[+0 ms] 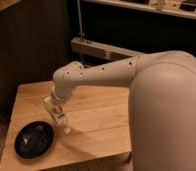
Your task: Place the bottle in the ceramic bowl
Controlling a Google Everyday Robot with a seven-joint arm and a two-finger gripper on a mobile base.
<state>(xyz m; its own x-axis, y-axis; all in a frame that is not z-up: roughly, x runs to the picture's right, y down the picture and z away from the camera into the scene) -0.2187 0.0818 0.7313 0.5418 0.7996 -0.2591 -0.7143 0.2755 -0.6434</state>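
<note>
We see claw (55, 104) clamped shut on the bottle (59, 119) (tilted), just right of the ceramic bowl (35, 140), well above wooden worktop (98, 117)

The arm reaches down over the wooden desk (98, 117), its gripper (55, 104) closed on the bottle (61, 121), which hangs tilted well above the desk. The black ceramic bowl (35, 139) sits just below-left of the jaws, apart from the bottle.
</note>
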